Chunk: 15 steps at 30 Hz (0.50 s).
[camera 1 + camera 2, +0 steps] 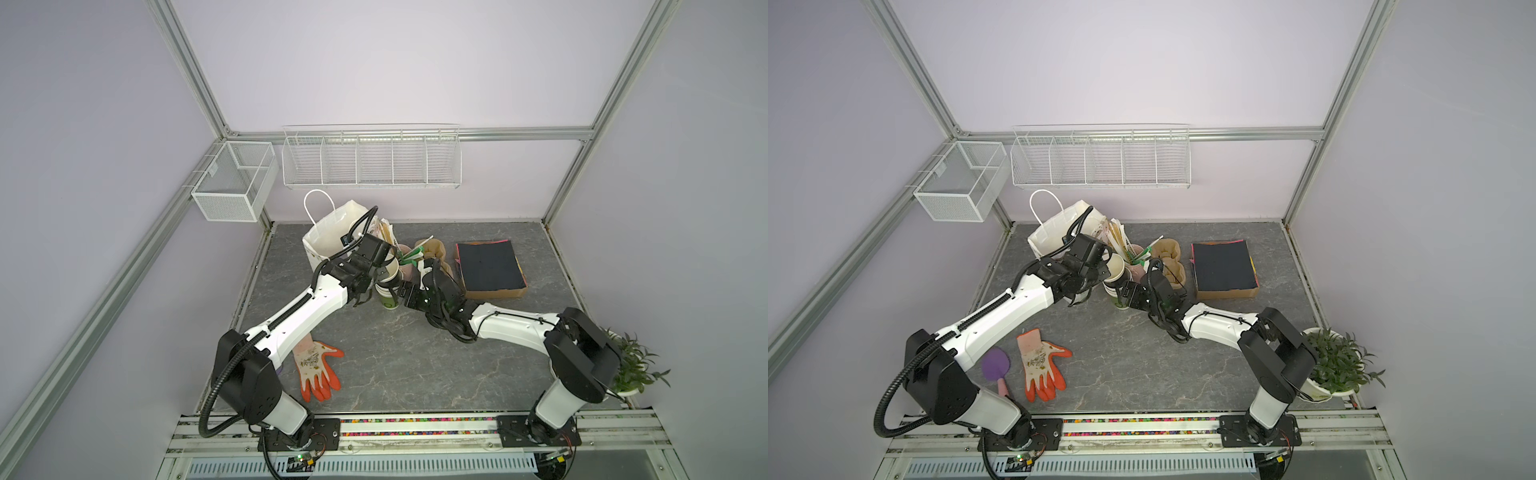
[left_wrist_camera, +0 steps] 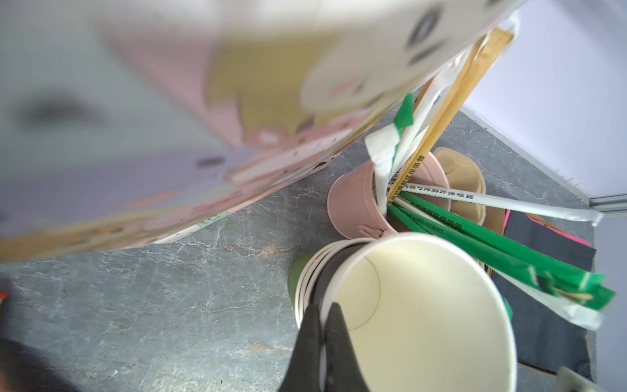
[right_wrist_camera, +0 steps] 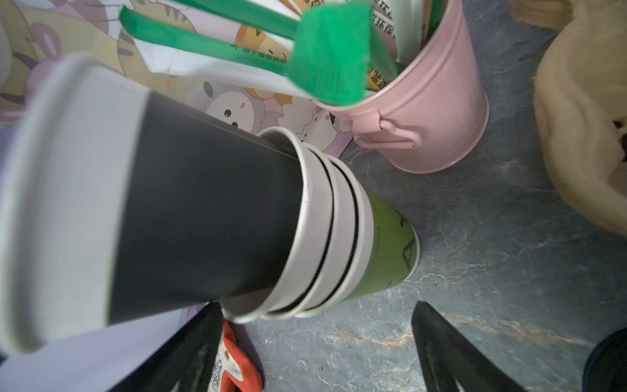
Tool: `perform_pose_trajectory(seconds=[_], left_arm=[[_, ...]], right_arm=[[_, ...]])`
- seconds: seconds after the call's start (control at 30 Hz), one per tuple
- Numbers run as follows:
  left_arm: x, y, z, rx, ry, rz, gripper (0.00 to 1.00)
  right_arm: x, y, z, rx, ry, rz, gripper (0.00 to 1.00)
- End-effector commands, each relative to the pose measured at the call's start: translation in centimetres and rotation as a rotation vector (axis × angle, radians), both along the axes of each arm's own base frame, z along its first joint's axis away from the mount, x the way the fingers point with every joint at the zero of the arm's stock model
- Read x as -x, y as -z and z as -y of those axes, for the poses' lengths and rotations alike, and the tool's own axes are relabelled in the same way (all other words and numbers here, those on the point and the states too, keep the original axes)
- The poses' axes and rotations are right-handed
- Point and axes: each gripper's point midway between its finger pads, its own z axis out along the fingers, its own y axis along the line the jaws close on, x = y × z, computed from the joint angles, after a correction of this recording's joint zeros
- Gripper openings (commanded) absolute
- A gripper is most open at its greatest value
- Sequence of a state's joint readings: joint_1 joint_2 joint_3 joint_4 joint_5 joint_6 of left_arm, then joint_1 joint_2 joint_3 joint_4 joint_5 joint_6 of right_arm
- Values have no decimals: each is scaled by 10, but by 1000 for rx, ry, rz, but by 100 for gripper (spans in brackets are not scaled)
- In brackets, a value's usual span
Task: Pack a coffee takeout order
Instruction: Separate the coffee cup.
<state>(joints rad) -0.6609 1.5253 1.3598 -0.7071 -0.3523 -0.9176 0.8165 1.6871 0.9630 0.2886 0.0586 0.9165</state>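
The black paper cup [image 3: 203,210] leans tilted, its base nested in the stacked cream cups [image 3: 319,237] on the grey table [image 1: 415,365]. The left gripper [image 2: 325,307] is clenched on its rim. The right gripper [image 3: 319,353] is released, jaws wide, near the green bottom cup [image 3: 390,244]. The pink cup [image 3: 434,112] of straws [image 3: 325,51] crowds close. The brown carrier [image 1: 1169,259] and black sheet [image 1: 1223,266] lie farther off. The right wrist view shows the cup's matte black wall and white rim, the left wrist view its cream inside. In a top view a purple spatula [image 1: 995,365] lies beside a glove [image 1: 1040,363].
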Motion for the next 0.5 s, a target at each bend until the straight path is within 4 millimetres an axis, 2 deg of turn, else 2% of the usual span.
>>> perform_pose_trajectory(seconds=[0.0, 0.3, 0.47], left_arm=[[-3, -36, -8, -12, -11, 67, 0], [10, -74, -23, -17, -4, 130, 0], [27, -81, -31, -57, 15, 145, 0]], right_arm=[[0, -3, -7, -17, -3, -6, 90], [-1, -13, -9, -3, -24, 11, 90], [0, -20, -14, 0, -53, 25, 90]])
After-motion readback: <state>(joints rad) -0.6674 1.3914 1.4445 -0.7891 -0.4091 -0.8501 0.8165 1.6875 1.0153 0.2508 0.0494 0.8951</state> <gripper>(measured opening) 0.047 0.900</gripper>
